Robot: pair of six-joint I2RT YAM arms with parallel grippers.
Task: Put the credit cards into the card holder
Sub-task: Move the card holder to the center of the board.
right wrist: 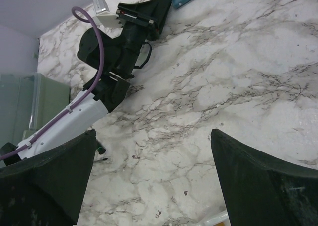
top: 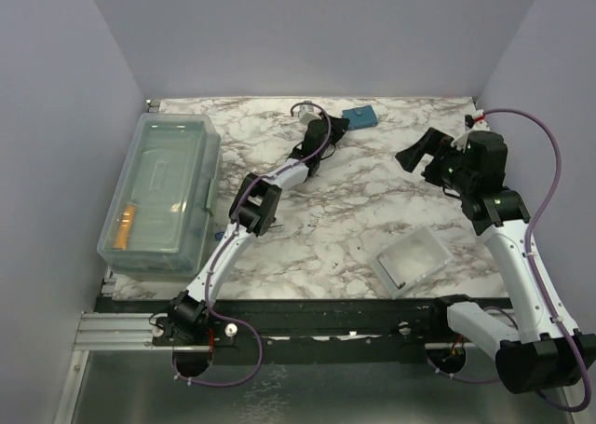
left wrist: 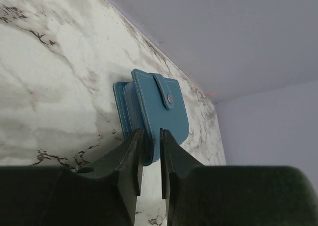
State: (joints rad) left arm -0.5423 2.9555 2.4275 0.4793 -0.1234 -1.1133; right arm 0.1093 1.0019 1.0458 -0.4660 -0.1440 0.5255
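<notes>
The teal-blue card holder (top: 359, 116) lies at the table's far edge, near the back wall. In the left wrist view the card holder (left wrist: 159, 112) is slightly agape, its snap tab facing up. My left gripper (left wrist: 151, 136) has its jaws narrowed onto the near edge of the top cover. From above, the left gripper (top: 336, 126) reaches it from the left. My right gripper (top: 419, 158) hovers open over bare marble right of centre, nothing between its fingers (right wrist: 64, 166). A golden-orange strip (top: 126, 224), possibly the credit cards on edge, shows through the clear bin.
A large clear lidded bin (top: 163, 191) fills the left side of the table. A shallow white tray (top: 413, 256) sits near the front, right of centre, by the right arm. Grey walls close the back and both sides.
</notes>
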